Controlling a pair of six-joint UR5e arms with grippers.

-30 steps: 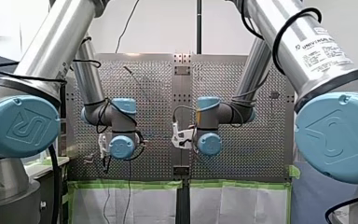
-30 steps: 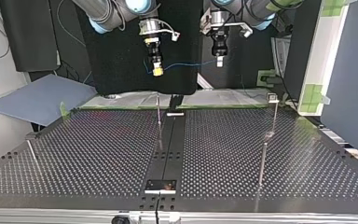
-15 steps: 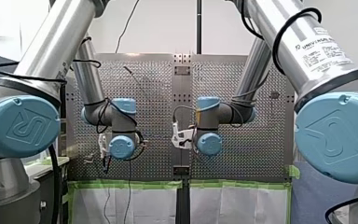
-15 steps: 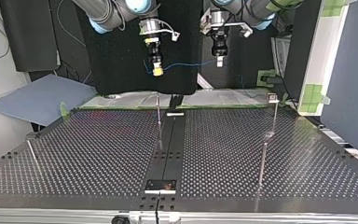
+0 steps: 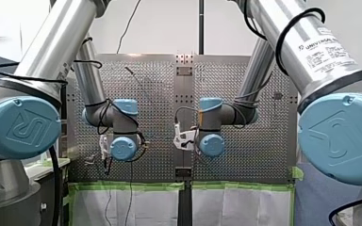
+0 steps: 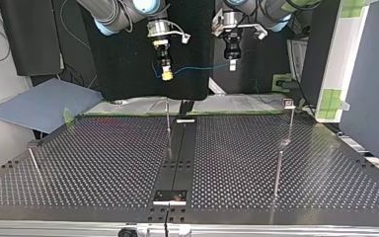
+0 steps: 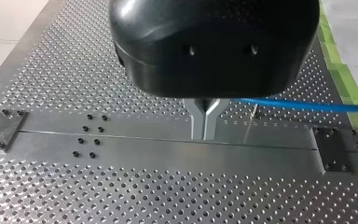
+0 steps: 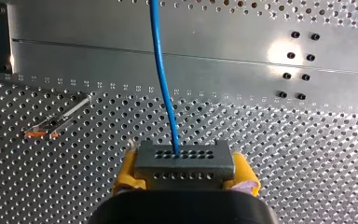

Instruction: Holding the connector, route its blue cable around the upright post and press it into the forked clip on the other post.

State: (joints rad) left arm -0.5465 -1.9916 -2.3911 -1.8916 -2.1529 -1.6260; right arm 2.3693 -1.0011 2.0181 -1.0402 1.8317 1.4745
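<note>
In the top view both grippers hang in the upper middle of the frame, beyond the table's (image 6: 103,163) far edge. My right gripper (image 6: 166,74), left of centre, is clamped on the connector (image 8: 184,160) between its yellow pads. The cable (image 6: 200,68) runs from it rightward to my left gripper (image 6: 232,65), whose 2 metal fingers (image 7: 197,123) are pressed together on it. The post (image 6: 168,118) stands lower at centre and the clip (image 6: 288,103) at right, both well apart from the cable.

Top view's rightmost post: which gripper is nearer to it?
Left. My left gripper hangs above the post, toward the view's middle; my right gripper hangs further left, beyond the left one.
</note>
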